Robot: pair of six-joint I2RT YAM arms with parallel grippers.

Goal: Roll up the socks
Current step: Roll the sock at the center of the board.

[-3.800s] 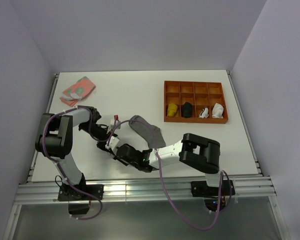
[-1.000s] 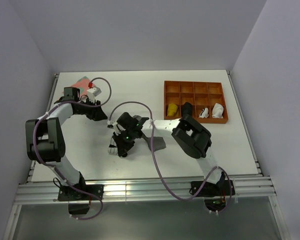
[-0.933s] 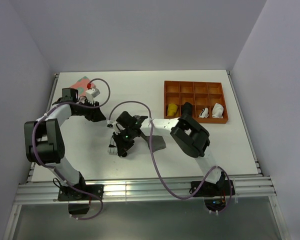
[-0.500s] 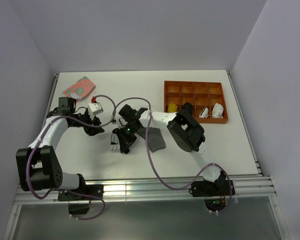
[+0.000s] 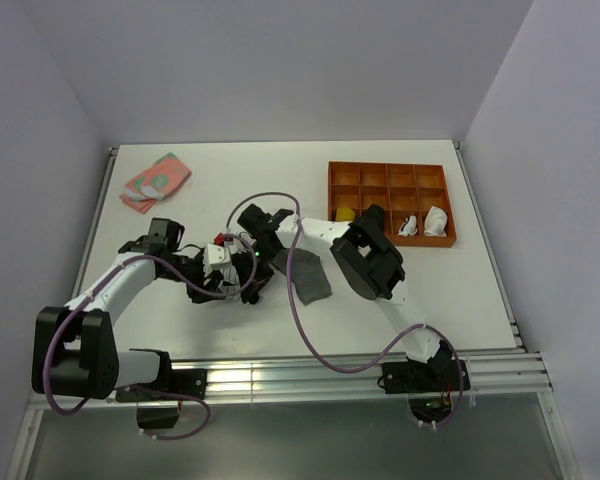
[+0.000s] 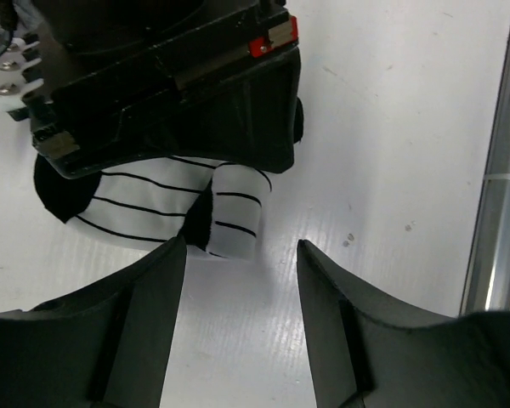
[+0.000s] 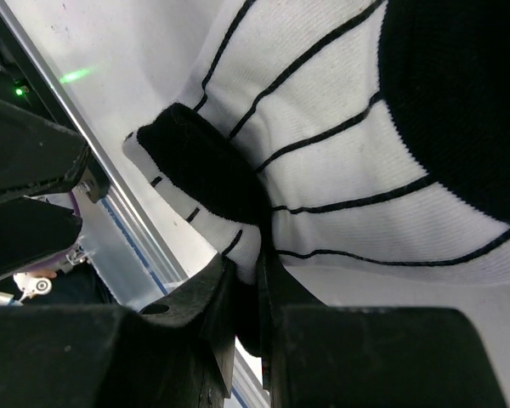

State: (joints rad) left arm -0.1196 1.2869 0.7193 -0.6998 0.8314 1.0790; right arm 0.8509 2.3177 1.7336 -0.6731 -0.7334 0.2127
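White worktop (image 5: 430,290), bare grey walls; orange tray (image 5: 390,166) far right, pink cloth (image 5: 156,182) in the far left corner. Left pincer (image 6: 240,255) has swung back and is now spread apart facing the striped sock (image 6: 144,204), which lies mid-worktop toward the near edge with the grey sock (image 5: 307,275) just beside it. Right pincer (image 7: 245,280) is clamped on its folded end, so the roll looks barely started and the left is likely there to assist.
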